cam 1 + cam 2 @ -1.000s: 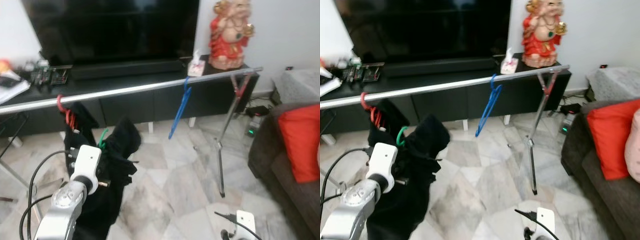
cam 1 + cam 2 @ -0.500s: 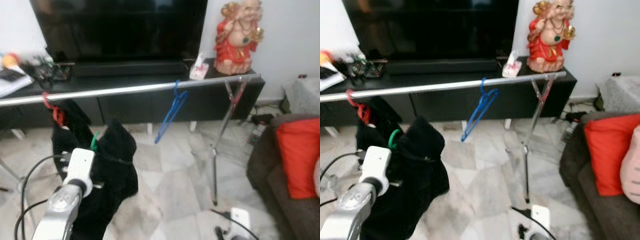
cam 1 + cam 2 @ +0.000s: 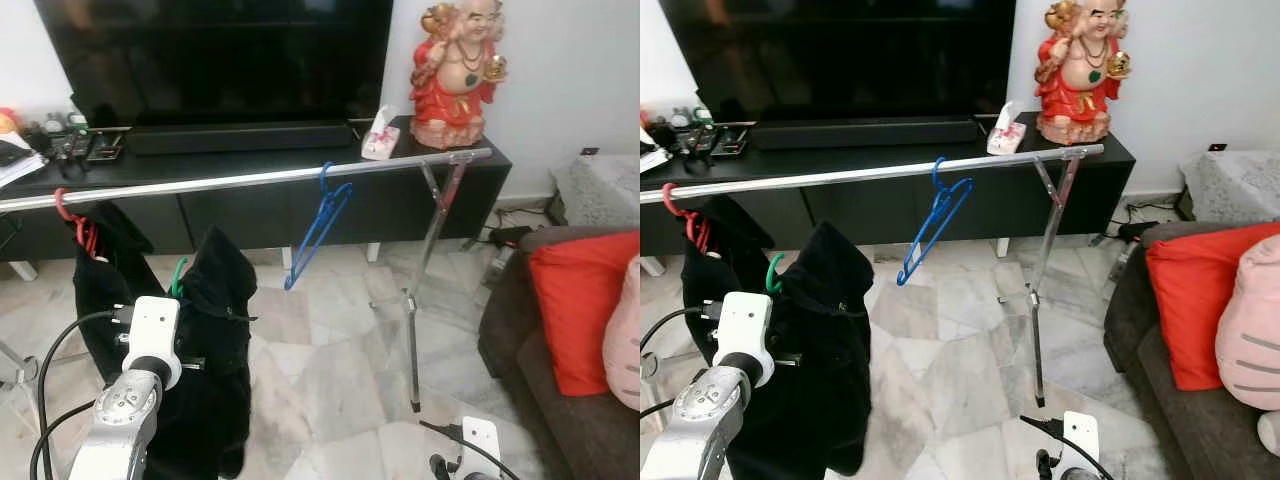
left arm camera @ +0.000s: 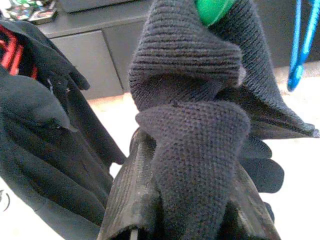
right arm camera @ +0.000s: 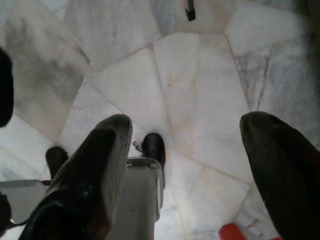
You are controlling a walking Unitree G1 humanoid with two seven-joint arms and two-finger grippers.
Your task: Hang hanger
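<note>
Likely a home living room: television [image 3: 215, 55], sofa [image 3: 560, 400], marble floor [image 3: 330, 350].

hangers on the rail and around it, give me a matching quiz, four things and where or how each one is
Column one:
1. blue hanger
2. red hanger
3. green hanger
4. right hand

Column two:
A. in a black garment gripped by the left hand, below the rail
B. open, pointing down at the marble floor
C. hooked on the rail, bare, near its middle
D. hooked on the rail at its left end, carrying dark clothing

Pairs: 1-C, 2-D, 3-A, 4-B
</note>
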